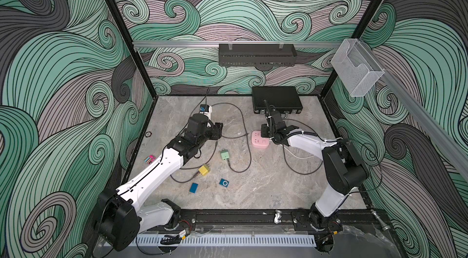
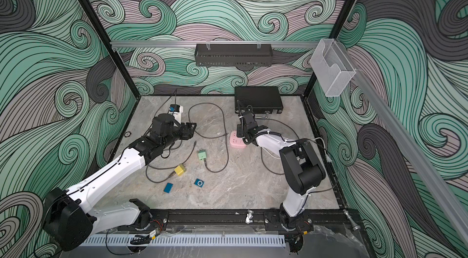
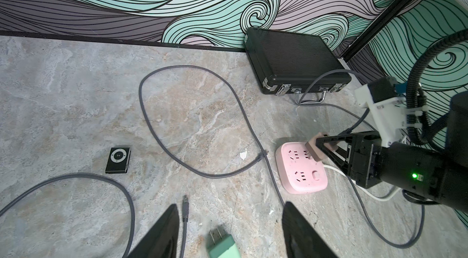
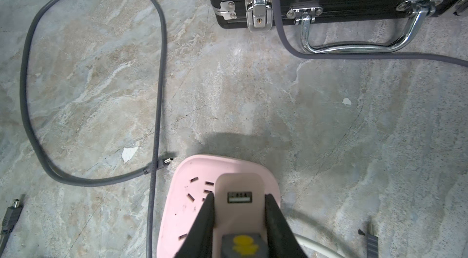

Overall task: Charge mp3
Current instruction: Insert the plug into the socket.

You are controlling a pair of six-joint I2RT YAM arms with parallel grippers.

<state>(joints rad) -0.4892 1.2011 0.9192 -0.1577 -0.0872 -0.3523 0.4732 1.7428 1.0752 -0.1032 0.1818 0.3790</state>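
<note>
A small blue mp3 point(image 1: 224, 182) point(image 2: 199, 182) with a click wheel lies near the front of the table. In the left wrist view a black mp3 point(image 3: 118, 160) lies flat. My right gripper point(image 4: 239, 195) point(image 1: 264, 132) is shut on a beige USB charger point(image 4: 239, 185) point(image 3: 316, 146), which stands on the pink power strip point(image 4: 192, 206) point(image 1: 259, 140) point(image 3: 304, 175), USB port up and empty. My left gripper point(image 3: 230, 206) point(image 1: 219, 130) hangs open above the table, nothing between its fingers. A grey cable's loose plug point(image 3: 185, 208) lies by one finger, and another plug point(image 4: 166, 161) lies beside the strip.
A green charger point(image 1: 224, 154) point(image 3: 222, 244) and a yellow charger point(image 1: 204, 169) lie among looping grey cables point(image 1: 243, 122). A black case point(image 1: 277, 99) stands at the back wall. A blue block point(image 1: 194, 188) lies near the front, and a small pink item point(image 1: 149, 159) lies at the left edge.
</note>
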